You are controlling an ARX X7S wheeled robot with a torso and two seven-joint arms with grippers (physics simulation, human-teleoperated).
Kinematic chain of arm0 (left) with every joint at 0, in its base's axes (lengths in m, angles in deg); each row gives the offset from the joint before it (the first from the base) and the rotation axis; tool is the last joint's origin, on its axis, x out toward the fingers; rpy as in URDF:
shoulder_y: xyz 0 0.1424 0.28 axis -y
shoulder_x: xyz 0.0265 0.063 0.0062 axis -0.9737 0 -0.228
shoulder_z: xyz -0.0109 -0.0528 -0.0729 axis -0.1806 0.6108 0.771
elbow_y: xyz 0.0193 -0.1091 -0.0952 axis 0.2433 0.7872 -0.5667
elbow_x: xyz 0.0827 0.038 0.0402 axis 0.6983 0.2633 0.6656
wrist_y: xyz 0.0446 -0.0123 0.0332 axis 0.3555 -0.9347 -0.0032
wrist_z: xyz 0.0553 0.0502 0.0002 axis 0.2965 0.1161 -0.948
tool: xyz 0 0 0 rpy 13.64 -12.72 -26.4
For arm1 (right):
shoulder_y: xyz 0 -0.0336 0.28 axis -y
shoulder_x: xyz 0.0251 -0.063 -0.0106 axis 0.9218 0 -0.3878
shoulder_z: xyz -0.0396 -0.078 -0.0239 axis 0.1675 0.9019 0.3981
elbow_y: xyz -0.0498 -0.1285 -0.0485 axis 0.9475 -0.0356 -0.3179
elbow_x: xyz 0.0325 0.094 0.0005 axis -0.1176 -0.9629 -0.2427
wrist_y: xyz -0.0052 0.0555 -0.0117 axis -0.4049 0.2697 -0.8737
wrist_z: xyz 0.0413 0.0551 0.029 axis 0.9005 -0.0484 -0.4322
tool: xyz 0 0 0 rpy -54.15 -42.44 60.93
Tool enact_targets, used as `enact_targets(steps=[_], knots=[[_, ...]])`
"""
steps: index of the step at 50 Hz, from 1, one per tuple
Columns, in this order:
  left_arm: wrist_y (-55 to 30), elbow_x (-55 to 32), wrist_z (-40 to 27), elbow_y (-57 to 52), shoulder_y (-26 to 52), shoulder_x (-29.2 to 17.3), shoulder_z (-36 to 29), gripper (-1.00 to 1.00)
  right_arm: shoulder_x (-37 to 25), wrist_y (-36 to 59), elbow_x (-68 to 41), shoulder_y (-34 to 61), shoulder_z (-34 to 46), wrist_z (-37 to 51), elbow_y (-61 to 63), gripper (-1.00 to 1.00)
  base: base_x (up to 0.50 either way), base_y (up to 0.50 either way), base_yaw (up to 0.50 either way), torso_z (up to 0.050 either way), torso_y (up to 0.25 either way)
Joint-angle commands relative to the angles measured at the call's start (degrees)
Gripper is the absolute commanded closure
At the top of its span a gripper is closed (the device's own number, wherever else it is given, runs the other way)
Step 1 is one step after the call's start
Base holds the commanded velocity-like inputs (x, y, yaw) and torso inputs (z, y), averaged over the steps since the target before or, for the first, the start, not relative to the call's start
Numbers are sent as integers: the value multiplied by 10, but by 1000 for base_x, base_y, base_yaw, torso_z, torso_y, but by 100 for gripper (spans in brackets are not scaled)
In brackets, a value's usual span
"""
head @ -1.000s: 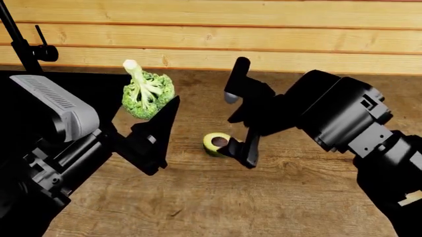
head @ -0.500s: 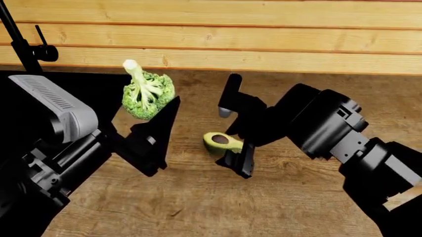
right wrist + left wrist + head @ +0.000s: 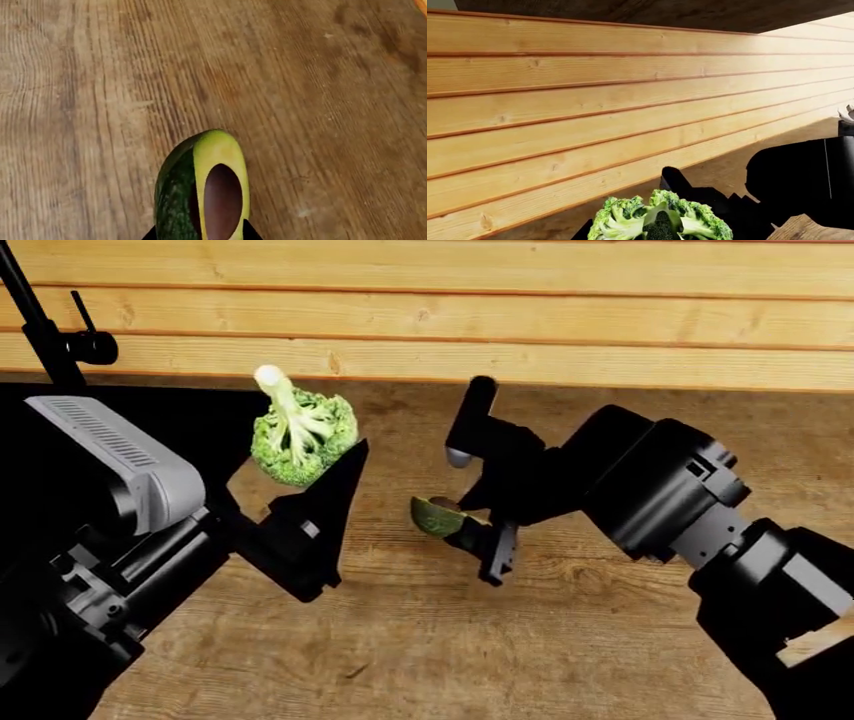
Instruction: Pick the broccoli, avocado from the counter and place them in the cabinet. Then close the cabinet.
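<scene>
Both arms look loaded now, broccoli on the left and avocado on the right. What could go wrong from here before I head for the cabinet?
1. The right gripper seems to pinch only one end of the avocado, which sticks out past the fingertips; it may pivot or slip.
2. The broccoli sits at the very tip of the left gripper, stalk up, so a quick swing could shake it loose.
3. Only the cabinet's underside is in view.

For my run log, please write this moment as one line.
left gripper: holds broccoli raised | right gripper: shut on avocado, just above counter | cabinet: only underside in view
</scene>
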Motion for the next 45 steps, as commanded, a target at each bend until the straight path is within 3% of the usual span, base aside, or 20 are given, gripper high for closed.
enact_targets(steps=[1, 16, 24, 31, 35, 45], knots=[[4, -9, -9, 0, 0, -3, 1, 100, -22, -3, 13, 20, -33, 51, 38, 100, 0, 0, 0, 0, 0], [-2, -46, -39, 1, 21, -5, 7, 100, -74, 29, 22, 44, -127, 168, 191, 100, 0, 0, 0, 0, 0], [-4, -89, -72, 6, 50, -9, 17, 100, -88, 40, 33, -20, -220, 306, 274, 100, 0, 0, 0, 0, 0], [-4, -105, -86, 7, 63, -11, 18, 100, -126, 121, -13, -85, -305, 365, 415, 100, 0, 0, 0, 0, 0], [-3, -100, -87, 11, 68, -6, 12, 100, -129, 177, -5, -84, -301, 397, 446, 100, 0, 0, 0, 0, 0], [1, -93, -83, 11, 65, -8, 8, 100, -131, 189, -5, -85, -302, 405, 458, 100, 0, 0, 0, 0, 0]])
